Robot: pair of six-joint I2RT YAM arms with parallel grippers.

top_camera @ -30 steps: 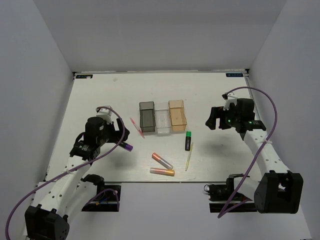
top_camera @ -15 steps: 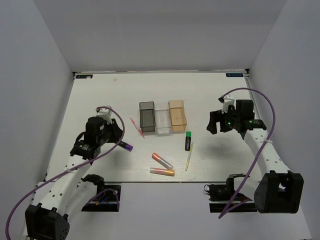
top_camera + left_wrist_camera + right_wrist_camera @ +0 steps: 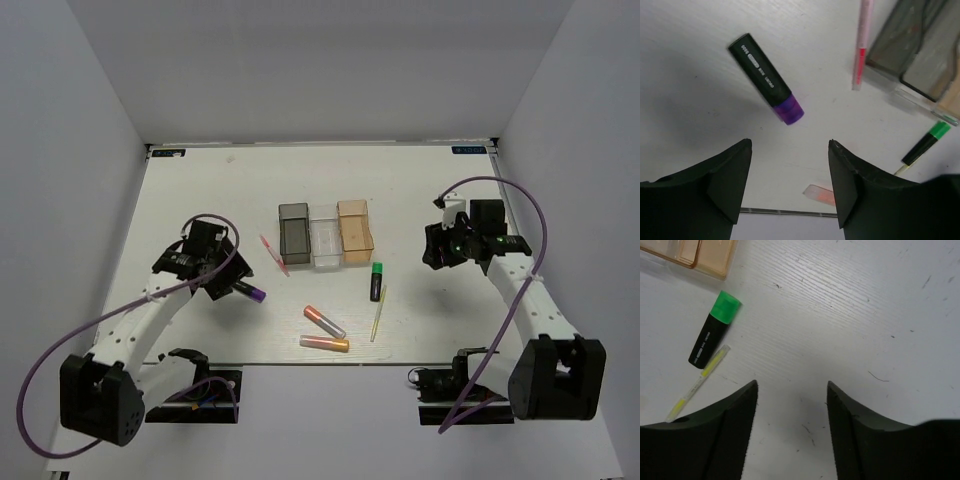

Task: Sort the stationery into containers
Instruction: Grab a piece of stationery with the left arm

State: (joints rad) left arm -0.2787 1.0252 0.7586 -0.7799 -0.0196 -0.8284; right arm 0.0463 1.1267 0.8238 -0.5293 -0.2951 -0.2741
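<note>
Three containers stand side by side mid-table: dark grey (image 3: 294, 232), clear (image 3: 324, 238) and orange-tan (image 3: 355, 230). The stationery lies loose around them. A pink pen (image 3: 273, 254) is left of the grey bin. A purple-capped black marker (image 3: 248, 292) lies just ahead of my left gripper (image 3: 222, 280), which is open and empty. In the left wrist view the gripper (image 3: 790, 142) hovers short of the marker (image 3: 766, 77). A green-capped marker (image 3: 376, 280), a yellow pen (image 3: 378, 314) and two orange-pink tubes (image 3: 323, 320) lie in front. My right gripper (image 3: 432, 250) (image 3: 792, 383) is open over bare table, right of the green marker (image 3: 714, 330).
White walls enclose the table on three sides. The table's near edge runs just below the tubes; the lower tube (image 3: 324, 343) lies close to it. The pink pen (image 3: 861, 45) rests against the grey bin's corner (image 3: 905, 45). The arm bases and cables sit at the bottom.
The left arm has turned and its wrist has shifted a little toward the back, still beside the purple-capped marker. The right gripper has drifted slightly toward the near edge, its jaws narrower.
</note>
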